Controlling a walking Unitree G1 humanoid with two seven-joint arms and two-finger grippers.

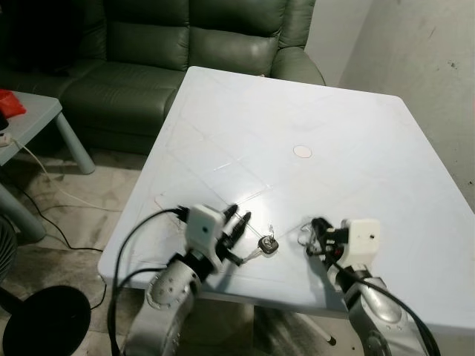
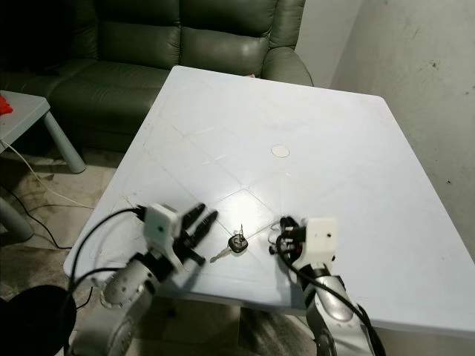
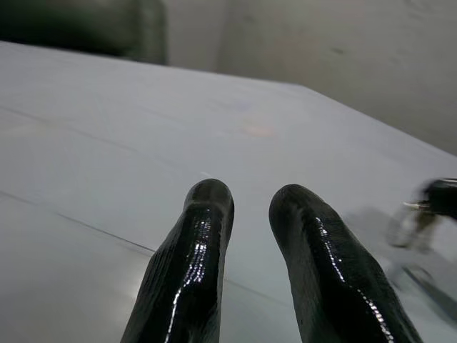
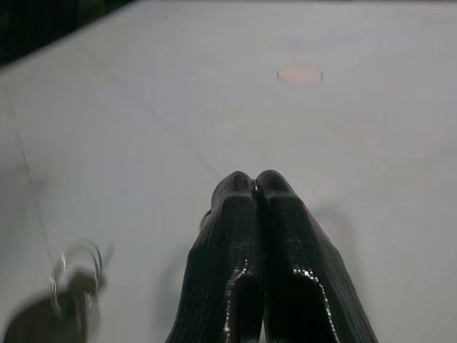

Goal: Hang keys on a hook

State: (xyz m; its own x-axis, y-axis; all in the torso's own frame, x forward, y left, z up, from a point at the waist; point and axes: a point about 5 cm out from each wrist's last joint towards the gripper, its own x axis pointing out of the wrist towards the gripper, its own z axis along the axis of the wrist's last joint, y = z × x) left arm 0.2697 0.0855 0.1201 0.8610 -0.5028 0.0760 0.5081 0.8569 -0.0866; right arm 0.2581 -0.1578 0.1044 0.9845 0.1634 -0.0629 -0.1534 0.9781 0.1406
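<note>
From the left eye view, you have the black-headed key on its metal ring [image 1: 266, 245] lying loose on the white plastic table [image 1: 297, 111], between the left gripper [image 1: 239, 226] and the right gripper [image 1: 318, 236], touched by neither. The right eye view shows the same layout, with a dark green leather sofa [image 2: 185, 44] beyond the table. In the left wrist view the black fingers [image 3: 193, 264] stand slightly parted, holding nothing. In the right wrist view the fingers [image 4: 235, 243] are pressed together, holding a metal ring. Judge the task barely begun: picking up and hanging both remain, and I can make out a small clear hook at the right gripper's fingers.
</note>
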